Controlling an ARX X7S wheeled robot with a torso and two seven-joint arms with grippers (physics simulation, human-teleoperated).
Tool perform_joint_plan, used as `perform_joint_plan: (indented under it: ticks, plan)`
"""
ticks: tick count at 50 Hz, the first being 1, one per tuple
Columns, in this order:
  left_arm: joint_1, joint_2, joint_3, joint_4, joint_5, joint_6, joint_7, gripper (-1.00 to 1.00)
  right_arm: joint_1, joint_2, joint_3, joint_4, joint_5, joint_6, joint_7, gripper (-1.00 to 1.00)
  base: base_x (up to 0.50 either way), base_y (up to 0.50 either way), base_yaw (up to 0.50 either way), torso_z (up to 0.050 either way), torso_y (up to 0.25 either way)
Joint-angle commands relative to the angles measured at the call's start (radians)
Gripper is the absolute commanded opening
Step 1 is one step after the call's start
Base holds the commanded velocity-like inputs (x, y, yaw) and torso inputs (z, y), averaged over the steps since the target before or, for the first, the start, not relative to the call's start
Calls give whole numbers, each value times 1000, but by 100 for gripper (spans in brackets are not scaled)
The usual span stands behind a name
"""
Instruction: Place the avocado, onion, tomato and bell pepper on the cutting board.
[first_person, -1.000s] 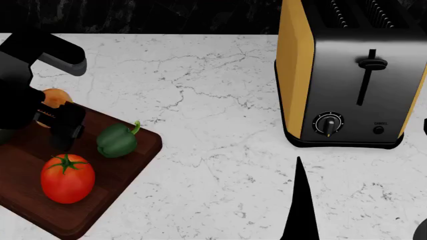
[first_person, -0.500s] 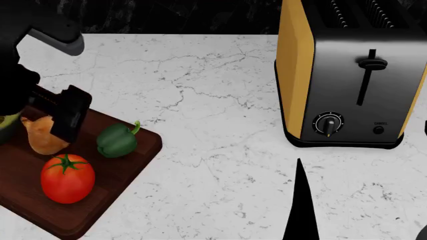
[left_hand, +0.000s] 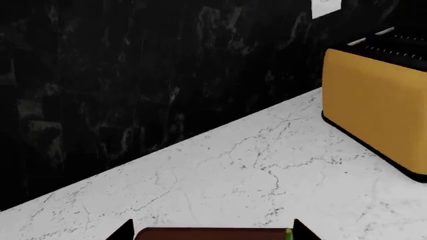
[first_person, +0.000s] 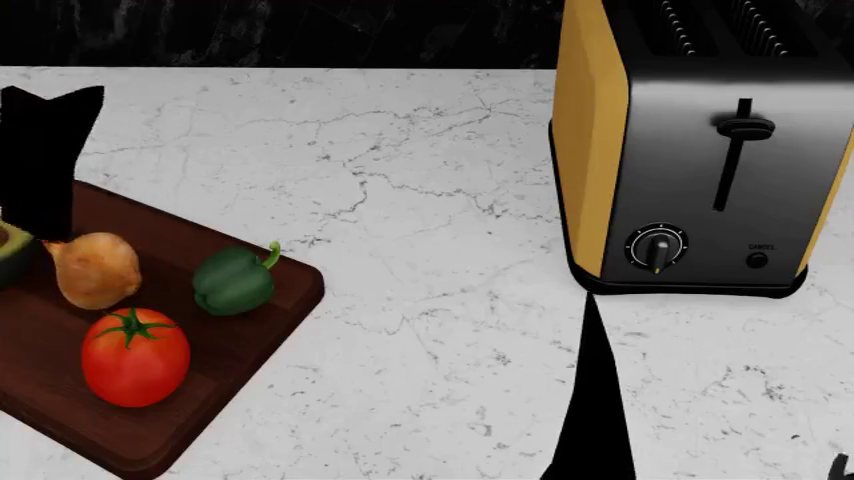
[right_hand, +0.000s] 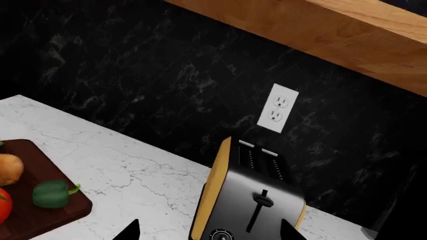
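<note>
Onion (first_person: 96, 268), tomato (first_person: 134, 356), bell pepper (first_person: 235, 281), seemingly avocado (first_person: 14, 252) on cutting board (first_person: 254, 335).

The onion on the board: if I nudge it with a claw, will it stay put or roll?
The onion looks rounded with no flat face, so it would probably roll, likely wobbling because of its pointed stem tip. The cutting board shows no raised lip, so nothing would stop it at the edge. The tomato and bell pepper sit close enough to get bumped.

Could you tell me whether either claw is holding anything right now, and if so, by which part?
Nothing is held. The onion lies free on the cutting board, and the left claw is apart from it; the right claw grips nothing.
</note>
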Motion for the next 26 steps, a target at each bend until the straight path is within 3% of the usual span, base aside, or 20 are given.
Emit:
perform_joint_plan:
  ticks: [1,5,9,12,19,23,24,25,26]
  plan:
    - [84,-189,-193,343,-212,196,-137,100,414,-64,-344,-23,23,-128,56,100,0,0,0,0,0]
    - [175,-295,-268,479,-258,320,-137,100,646,-91,-511,-36,59,-223,57,100,0,0,0,0,0]
    - [285,-415,-358,601,-236,454,-83,100,792,-76,-558,-37,117,-260,57,100,0,0,0,0,0]
    - [386,-522,-419,697,-231,597,-23,100,799,-86,-514,-36,141,-231,58,100,0,0,0,0,0]
    - [419,-716,-479,810,-246,735,88,100,799,-77,-412,-37,193,-200,58,100,0,0,0,0,0]
    - [395,-717,-516,811,-299,731,76,100,799,-59,-350,-37,226,-177,58,100,0,0,0,0,0]
    - [545,-567,-666,810,-436,581,-74,100,799,-55,-337,-37,230,-169,58,100,0,0,0,0,0]
    - [695,-417,-816,773,-562,431,-130,100,799,-50,-318,-37,236,-163,58,100,0,0,0,0,0]
    - [845,-299,-966,752,-590,281,-145,100,799,-45,-298,-37,245,-155,58,100,0,0,0,0,0]
